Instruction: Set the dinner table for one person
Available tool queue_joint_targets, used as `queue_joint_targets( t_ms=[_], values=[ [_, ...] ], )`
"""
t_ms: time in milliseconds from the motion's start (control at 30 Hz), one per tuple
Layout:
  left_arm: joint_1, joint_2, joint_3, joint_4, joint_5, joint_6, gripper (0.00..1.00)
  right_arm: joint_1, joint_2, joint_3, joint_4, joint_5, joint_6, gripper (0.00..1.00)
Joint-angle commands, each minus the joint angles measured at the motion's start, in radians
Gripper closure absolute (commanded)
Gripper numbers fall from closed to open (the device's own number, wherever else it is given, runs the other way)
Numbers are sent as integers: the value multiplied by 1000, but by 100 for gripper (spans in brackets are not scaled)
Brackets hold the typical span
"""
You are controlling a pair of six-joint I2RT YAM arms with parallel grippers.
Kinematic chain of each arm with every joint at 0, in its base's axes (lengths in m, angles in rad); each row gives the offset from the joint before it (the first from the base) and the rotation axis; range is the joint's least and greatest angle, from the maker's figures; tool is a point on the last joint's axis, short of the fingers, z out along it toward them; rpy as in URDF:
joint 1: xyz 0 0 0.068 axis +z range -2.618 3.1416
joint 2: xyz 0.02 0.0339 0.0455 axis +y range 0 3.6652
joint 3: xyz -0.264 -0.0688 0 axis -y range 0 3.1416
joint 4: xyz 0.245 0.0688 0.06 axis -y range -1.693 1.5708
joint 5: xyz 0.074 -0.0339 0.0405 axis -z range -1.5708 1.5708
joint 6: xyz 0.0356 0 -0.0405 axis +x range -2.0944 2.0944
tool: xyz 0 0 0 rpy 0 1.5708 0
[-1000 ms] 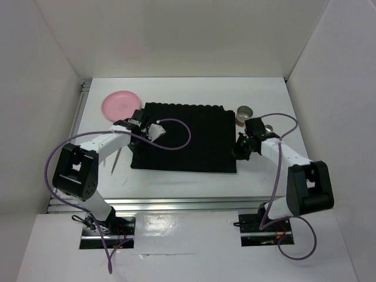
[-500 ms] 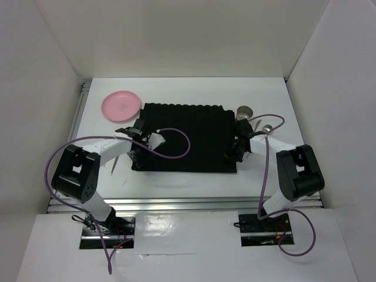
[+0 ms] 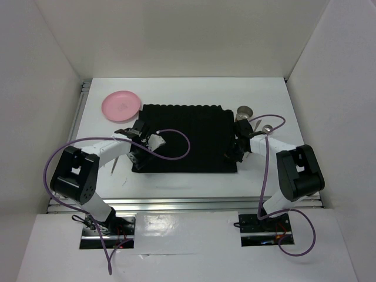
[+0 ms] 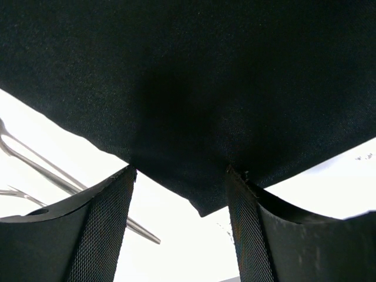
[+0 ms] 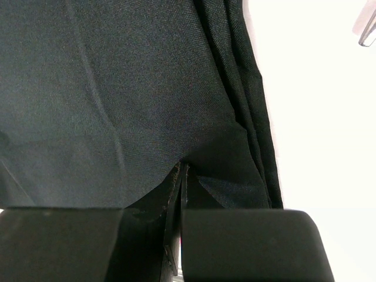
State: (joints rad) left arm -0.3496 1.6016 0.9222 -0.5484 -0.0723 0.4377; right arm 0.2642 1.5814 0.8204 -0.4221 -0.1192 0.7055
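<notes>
The black ribbed placemat lies in the middle of the white dinner table. My left gripper is at the mat's near-left corner. In the left wrist view it is open, with the mat's corner between the two fingers, not gripped by either. My right gripper is at the mat's near-right corner. In the right wrist view it is shut on the mat's edge, which is bunched into folds.
A pink plate sits at the back left. A metal cup and a small round metal item stand to the right of the mat. Cutlery lies to the left of the mat and shows in the left wrist view.
My right gripper moved down onto the mat's near-right corner. My left gripper moved toward me along the mat's left edge to the near-left corner.
</notes>
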Motion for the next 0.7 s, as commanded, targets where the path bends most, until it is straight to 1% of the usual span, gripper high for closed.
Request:
queue_joint_targets(
  t_ms=[0, 100, 167, 300, 433, 500, 567, 600, 633, 667],
  values=[
    [-3, 0, -36, -87, 66, -21, 30, 1, 37, 9, -27, 99, -15, 100],
    [-3, -9, -54, -54, 34, -21, 30, 1, 49, 20, -40, 67, -15, 100],
    [-3, -9, -43, -45, 23, -21, 29, 1, 28, -16, -29, 58, -2, 100],
    [-3, -22, -23, -45, 3, -11, 27, 1, -21, -29, -41, 70, 8, 100],
    [-3, -87, 62, -45, -21, -11, 26, 1, -46, 63, -98, 96, -26, 99],
    [9, -149, 122, -45, -32, -40, 26, 1, -60, 130, -121, 105, -41, 94],
    [46, -210, 135, 37, -43, -80, 24, 1, -84, 172, -121, 105, -57, 89],
    [64, -241, 147, 71, -34, -94, 24, 1, -98, 210, -132, 105, -70, 78],
    [84, -297, 147, 108, -23, -109, 23, 1, -98, 227, -132, 96, -84, 72],
    [130, -317, 147, 179, -23, -149, 21, 1, -110, 255, -132, 96, -93, 63]
  ],
)
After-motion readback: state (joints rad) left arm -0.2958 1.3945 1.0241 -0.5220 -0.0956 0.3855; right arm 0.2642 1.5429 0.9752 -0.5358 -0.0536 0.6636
